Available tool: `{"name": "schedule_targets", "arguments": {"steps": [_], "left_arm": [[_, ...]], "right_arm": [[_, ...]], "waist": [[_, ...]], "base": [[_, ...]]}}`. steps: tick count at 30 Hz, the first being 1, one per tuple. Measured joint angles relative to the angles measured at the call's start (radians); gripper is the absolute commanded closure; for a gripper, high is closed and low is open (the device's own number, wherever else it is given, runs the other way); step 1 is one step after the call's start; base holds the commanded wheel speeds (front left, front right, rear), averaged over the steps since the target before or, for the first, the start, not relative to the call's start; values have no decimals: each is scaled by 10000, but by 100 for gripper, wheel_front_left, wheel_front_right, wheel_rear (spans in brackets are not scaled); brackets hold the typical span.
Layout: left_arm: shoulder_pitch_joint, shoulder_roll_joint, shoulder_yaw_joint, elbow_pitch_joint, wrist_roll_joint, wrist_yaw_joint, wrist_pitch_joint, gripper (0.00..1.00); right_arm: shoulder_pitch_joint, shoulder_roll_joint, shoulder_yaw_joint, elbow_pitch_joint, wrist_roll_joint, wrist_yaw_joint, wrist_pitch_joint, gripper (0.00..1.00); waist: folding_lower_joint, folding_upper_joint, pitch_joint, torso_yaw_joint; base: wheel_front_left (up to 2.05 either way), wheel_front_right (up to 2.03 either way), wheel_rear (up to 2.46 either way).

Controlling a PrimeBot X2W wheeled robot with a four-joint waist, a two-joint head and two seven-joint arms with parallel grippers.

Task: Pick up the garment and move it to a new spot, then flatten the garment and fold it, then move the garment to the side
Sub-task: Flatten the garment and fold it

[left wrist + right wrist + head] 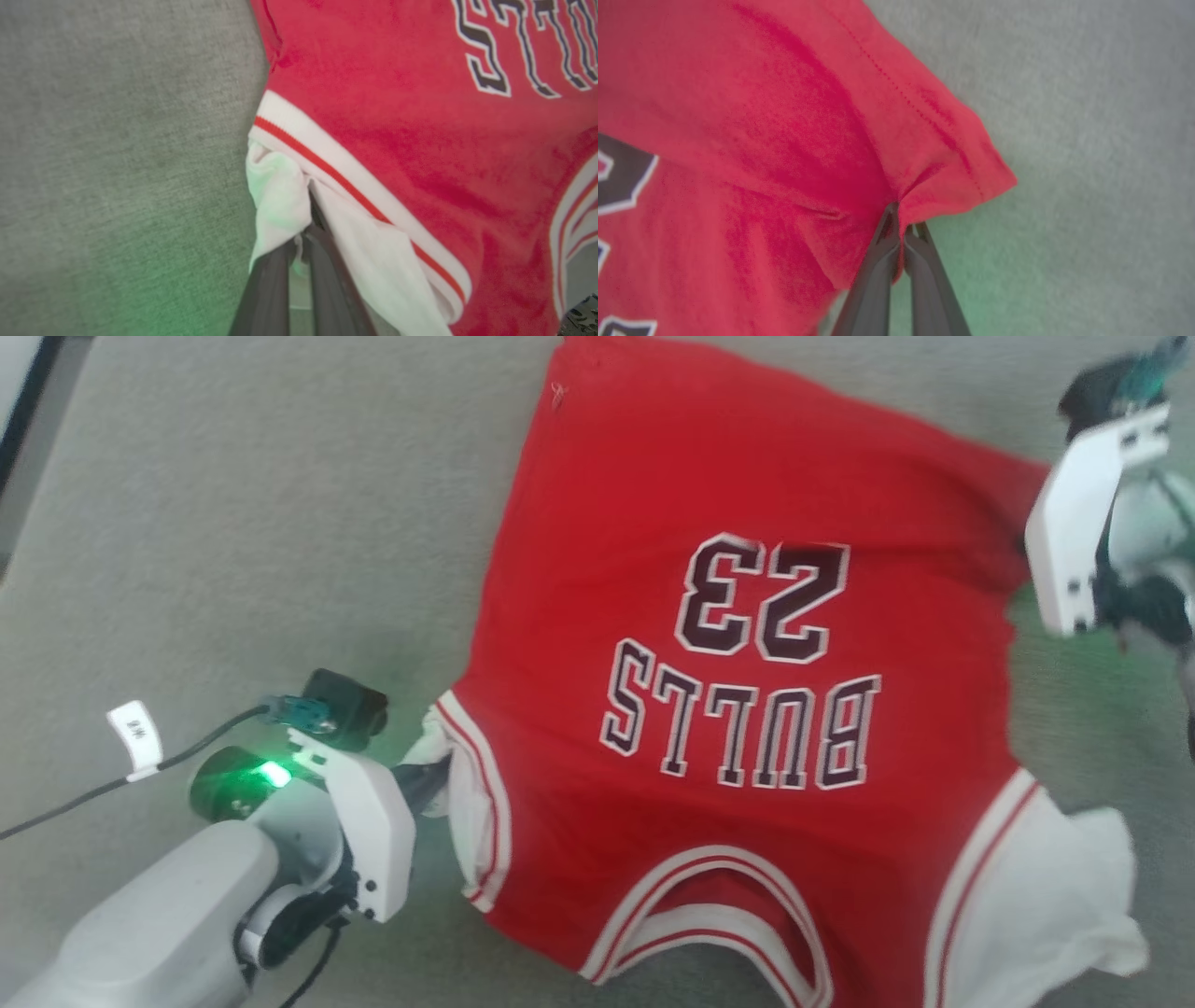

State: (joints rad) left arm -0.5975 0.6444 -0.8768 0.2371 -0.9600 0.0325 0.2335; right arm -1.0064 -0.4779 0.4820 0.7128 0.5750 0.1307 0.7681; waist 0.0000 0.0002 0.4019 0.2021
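While our left gripper (pixel 434 784) pinches the jersey (pixel 597 616) at its near sleeve and our right gripper (pixel 901 224) its far hem, it spans between them.

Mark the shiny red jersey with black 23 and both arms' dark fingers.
Shiny red jersey with black 23 (pixel 761 597): head view, on the 23 print.
Left dark fingers (pixel 271 289): left wrist view, one finger's shaft.
Right dark fingers (pixel 878 280): right wrist view, one finger's shaft.
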Motion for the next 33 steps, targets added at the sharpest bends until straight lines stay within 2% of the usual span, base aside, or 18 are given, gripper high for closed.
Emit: {"name": "schedule_targets", "arguments": {"steps": [5,10,13,16,19,20,21,22,26,30,33], "left_arm": [[166,407,134,-272,-111,357,77,100],[295,727,169,-606,-109,616,199,100],[302,798,182,-803,-90,731,286,100],[305,826,192,-957,-92,821,301,100],[311,874,194,-1012,-92,871,303,100],[311,874,196,-1020,-92,876,301,100],[311,869,194,-1018,-92,876,299,100],[310,855,196,-1016,-92,876,295,100],[308,836,180,-986,-90,863,295,100],[307,823,171,-1028,-90,876,293,100],[306,777,159,-1081,-90,876,288,100]], "right_arm": [[1841,-1064,508,-2533,1371,0,435,100],[3797,-1724,184,-4667,2080,0,941,100],[5041,-1875,-420,-5659,2240,0,1206,100],[6228,-1764,-1260,-6351,2161,0,1308,100],[7099,-1187,-2050,-6627,1703,0,1195,100],[7289,-966,-2286,-6638,1427,0,1053,87],[7419,-719,-2474,-6623,1193,0,959,64],[7508,-548,-2610,-6625,980,0,899,0],[7845,27,-3099,-7156,556,4,1078,0],[7873,144,-3766,-8769,198,-2,1609,0],[7362,238,-3935,-9449,33,0,1801,0]], "waist": [[0,0,-317,-634],[0,-1,-571,-1137],[0,0,-674,-1323],[0,-1,-680,-1427],[0,-1,-646,-1508],[0,-1,-638,-1537],[0,-1,-636,-1561],[0,-1,-638,-1577],[0,-2,-685,-1623],[0,-2,-766,-1635],[0,-2,-786,-1585]], "base": [[0,0,0],[0,0,0],[0,0,0],[0,0,0],[0,0,0],[0,0,0],[0,0,0],[0,0,0],[0,0,0],[0,0,0],[0,0,0]]}}
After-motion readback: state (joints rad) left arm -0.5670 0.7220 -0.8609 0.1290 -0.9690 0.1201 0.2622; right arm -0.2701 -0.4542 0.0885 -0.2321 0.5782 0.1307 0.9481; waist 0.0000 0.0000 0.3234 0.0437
